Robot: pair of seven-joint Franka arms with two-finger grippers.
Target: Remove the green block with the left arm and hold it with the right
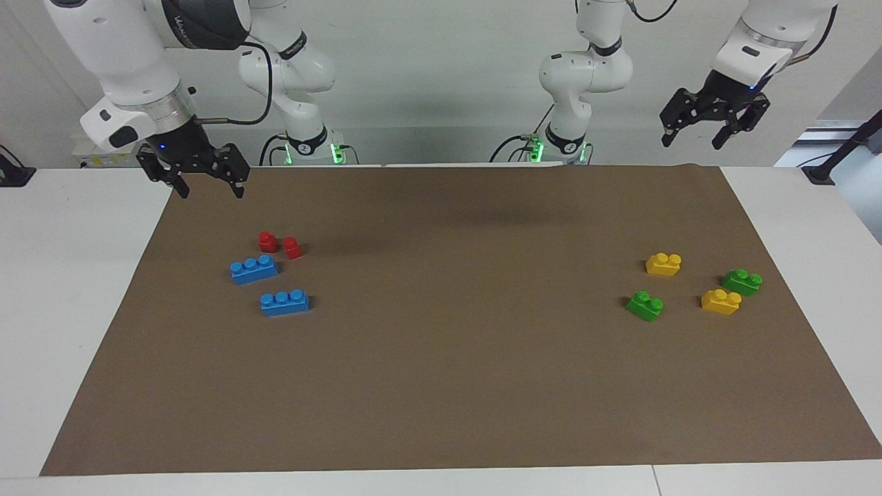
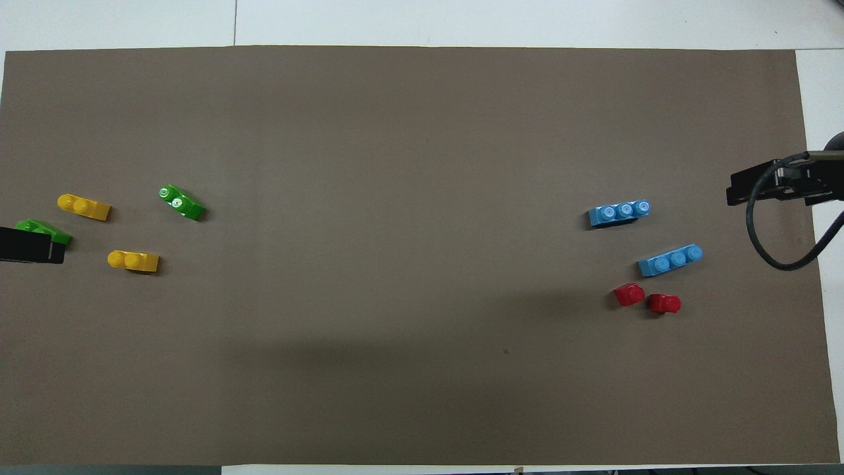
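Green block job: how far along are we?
Nothing looks done yet. The small bright light-green two-stud plastic brick sits untouched on the brown mat, beside the yellow bricks. In hand: the left hand hangs open, high above the mat's edge at its own end, carrying nothing. Left: grasp, lift, pass to the right hand, which waits open.

The scene is viewed from two high cameras, half a turn apart. In the facing view the brown mat [image 1: 441,386] is seen from across the table, toward the robots' bases — at moderate distance. In the overhead view the same mat [image 2: 409,119] is looked down upon steeply — both views share it.
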